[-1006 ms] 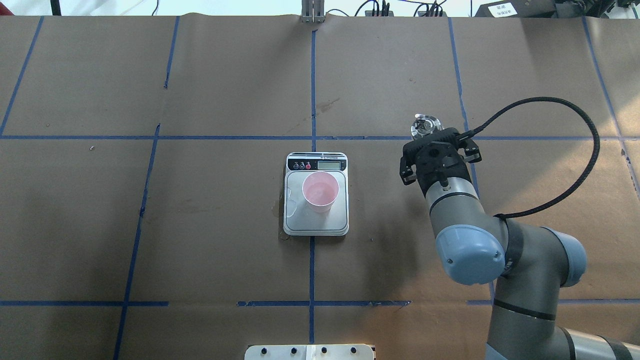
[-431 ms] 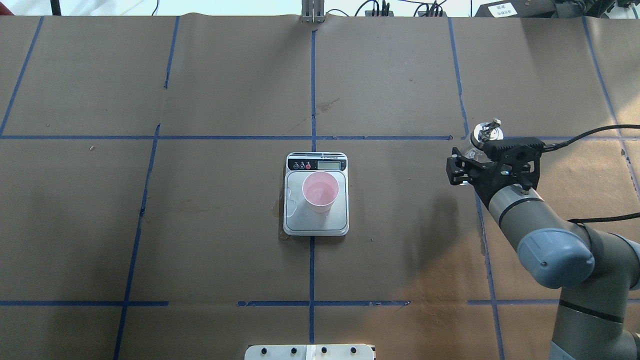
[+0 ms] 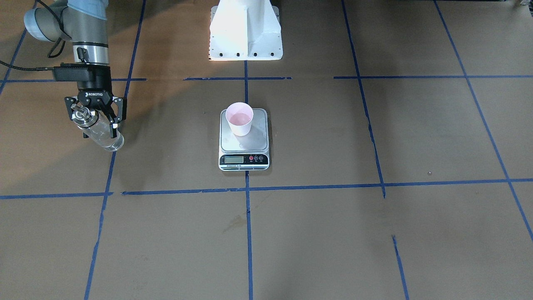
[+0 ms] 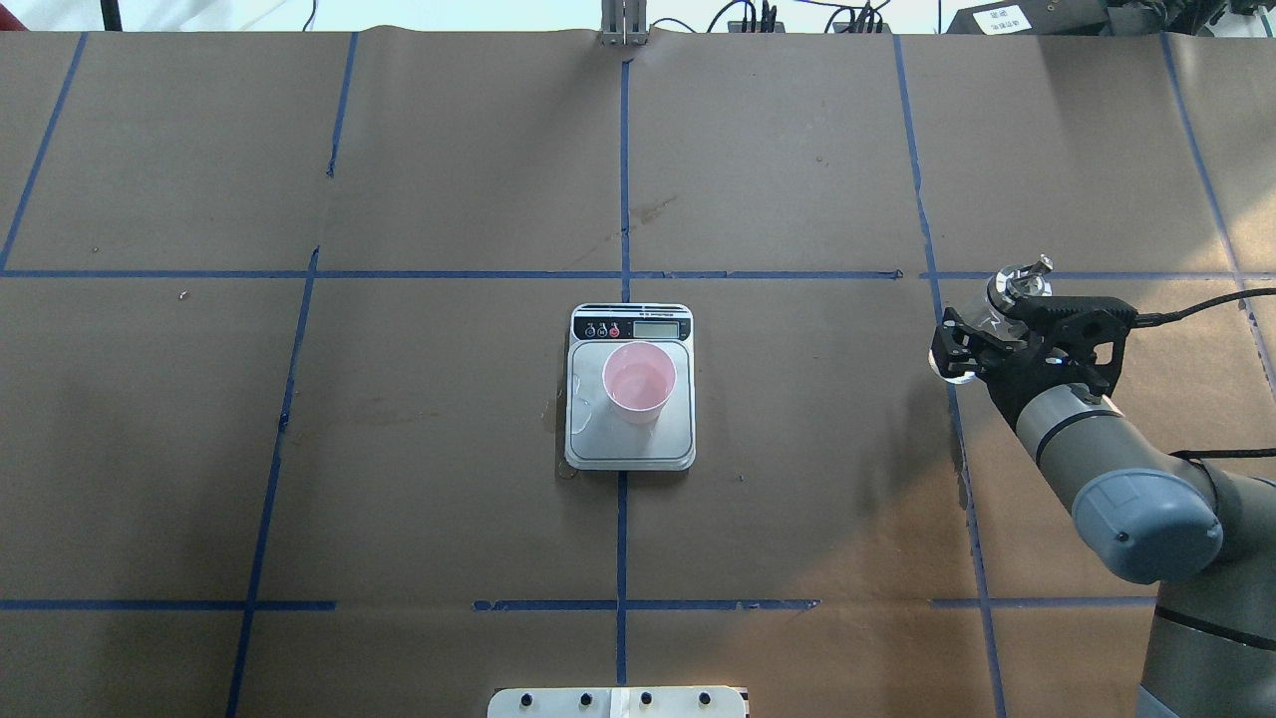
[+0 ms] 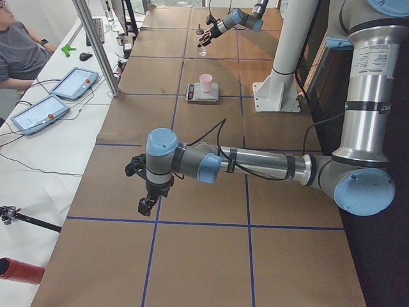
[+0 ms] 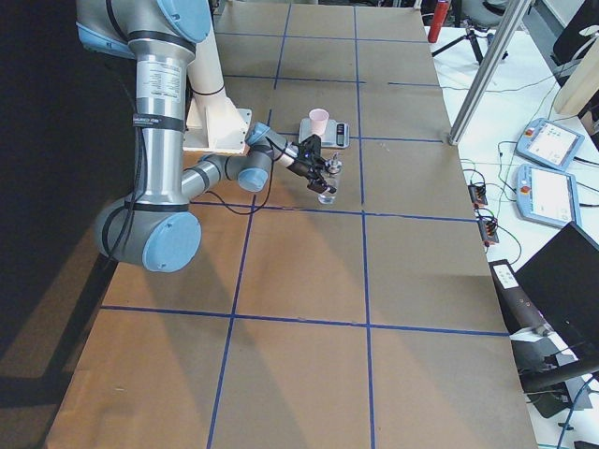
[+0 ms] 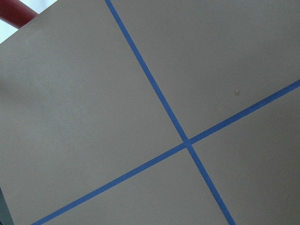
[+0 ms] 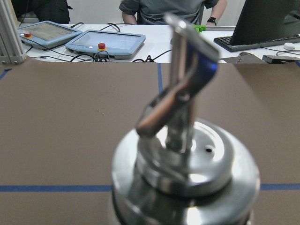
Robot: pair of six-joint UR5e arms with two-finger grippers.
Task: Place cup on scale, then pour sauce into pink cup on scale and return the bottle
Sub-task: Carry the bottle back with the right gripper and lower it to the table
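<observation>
The pink cup stands upright on the scale at the table's middle; both also show in the front view, the cup on the scale. My right gripper is shut on the clear glass bottle, well to the right of the scale, low over the table. The bottle's metal collar and spout fill the right wrist view. Clear liquid shows in the bottle. My left gripper shows only in the exterior left view, far from the scale; I cannot tell whether it is open.
The white robot base stands on the near side of the scale. Blue tape lines cross the brown paper table. Tablets and an operator are beyond the table's far edge.
My right arm has carried the bottle to the right, away from the scale, and slightly back toward the robot. The cup and scale have not moved.
</observation>
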